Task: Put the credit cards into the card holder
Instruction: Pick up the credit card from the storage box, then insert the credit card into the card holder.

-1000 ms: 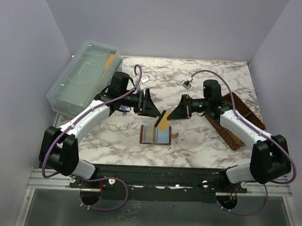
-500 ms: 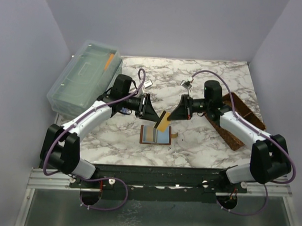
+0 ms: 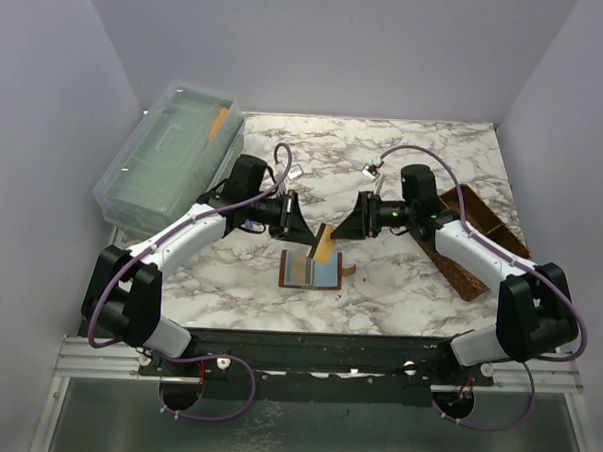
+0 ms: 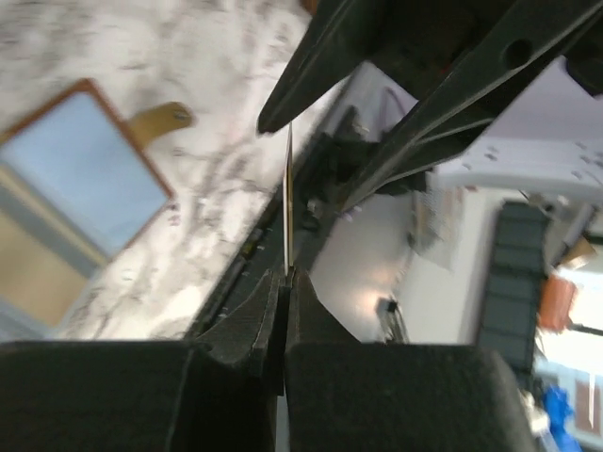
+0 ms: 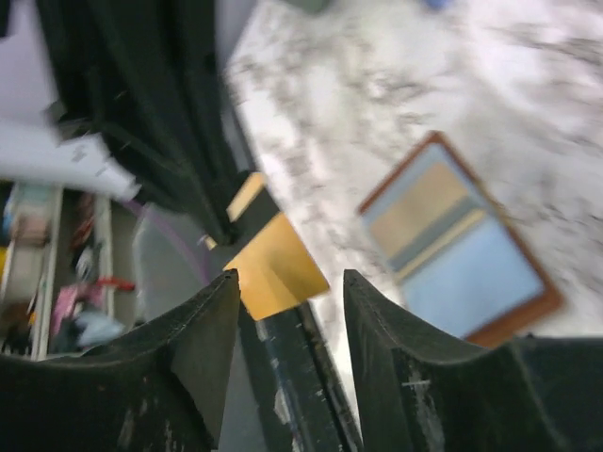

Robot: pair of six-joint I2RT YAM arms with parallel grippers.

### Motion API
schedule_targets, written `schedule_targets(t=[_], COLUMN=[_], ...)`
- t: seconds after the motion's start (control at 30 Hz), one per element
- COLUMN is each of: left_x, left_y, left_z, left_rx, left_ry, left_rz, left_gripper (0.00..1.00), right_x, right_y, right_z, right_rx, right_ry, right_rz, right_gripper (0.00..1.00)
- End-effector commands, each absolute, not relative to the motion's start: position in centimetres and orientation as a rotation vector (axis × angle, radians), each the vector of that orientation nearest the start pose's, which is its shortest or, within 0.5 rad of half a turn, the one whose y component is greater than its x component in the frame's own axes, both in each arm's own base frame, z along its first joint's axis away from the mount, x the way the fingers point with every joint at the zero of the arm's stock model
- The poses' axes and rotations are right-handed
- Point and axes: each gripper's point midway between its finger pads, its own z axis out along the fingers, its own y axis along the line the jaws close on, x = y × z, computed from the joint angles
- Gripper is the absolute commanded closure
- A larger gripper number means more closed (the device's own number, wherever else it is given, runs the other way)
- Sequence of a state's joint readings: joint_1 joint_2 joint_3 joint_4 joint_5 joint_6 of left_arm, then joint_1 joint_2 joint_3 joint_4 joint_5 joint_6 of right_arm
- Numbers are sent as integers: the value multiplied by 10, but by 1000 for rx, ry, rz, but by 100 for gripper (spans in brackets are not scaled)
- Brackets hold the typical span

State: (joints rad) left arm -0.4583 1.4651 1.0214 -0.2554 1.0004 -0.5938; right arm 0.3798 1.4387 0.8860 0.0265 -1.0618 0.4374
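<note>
A gold-coloured credit card (image 3: 323,250) hangs tilted just above the open card holder (image 3: 312,271), a tan wallet lying flat with its grey-blue inside up. My left gripper (image 3: 307,232) is shut on the card's edge; the left wrist view shows the card (image 4: 288,198) edge-on between the closed fingertips. My right gripper (image 3: 340,231) faces it from the right, open, its jaws standing apart on either side of the card (image 5: 274,268) without touching. The card holder (image 5: 459,252) lies beyond, also visible in the left wrist view (image 4: 87,179).
A clear plastic lidded box (image 3: 170,158) sits along the table's left edge. A brown woven divided basket (image 3: 483,240) lies at the right under the right arm. The table's near edge and black frame are just below the wallet.
The left gripper has closed on the card and the right gripper has opened and let it go. Both grippers have drawn slightly closer together.
</note>
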Motion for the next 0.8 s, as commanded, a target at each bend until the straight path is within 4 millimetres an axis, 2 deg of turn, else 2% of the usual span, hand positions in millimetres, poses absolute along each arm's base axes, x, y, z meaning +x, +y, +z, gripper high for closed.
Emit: schedule_targets(t=[0.0,0.17,0.27,0.3,0.33,0.4,0.47,0.67,0.77], left_x=[248,242,237,236,235,234,232,227,226], left_y=[-262,-244,-245,-247,-248,-248,-247,-250,-252], left_z=[143,98,87,86,84,76,70,65,64], left_rx=[240,202,225,231,231,222,208,201,196], left_ry=[2566,2704,2725,2720,2723,2742,2760,2761,2754], left_rz=[-1256,-1173,-1212,-1233,-1251,-1257,-1258,-1305,-1338], left_gripper=[100,100,100,100,100,100,100,100,100], right_x=[294,290,284,280,277,274,273,271,270], right_y=[245,247,255,260,265,269,271,270,266], right_z=[124,99,94,91,88,78,71,51,38], right_rx=[-268,-160,-152,-157,-159,-132,-106,-82,-52], right_ry=[2400,2448,2432,2440,2447,2472,2481,2515,2559], right_rz=[1140,1178,1262,1300,1327,1359,1382,1378,1338], right_gripper=[46,36,35,39,48,72,89,99,100])
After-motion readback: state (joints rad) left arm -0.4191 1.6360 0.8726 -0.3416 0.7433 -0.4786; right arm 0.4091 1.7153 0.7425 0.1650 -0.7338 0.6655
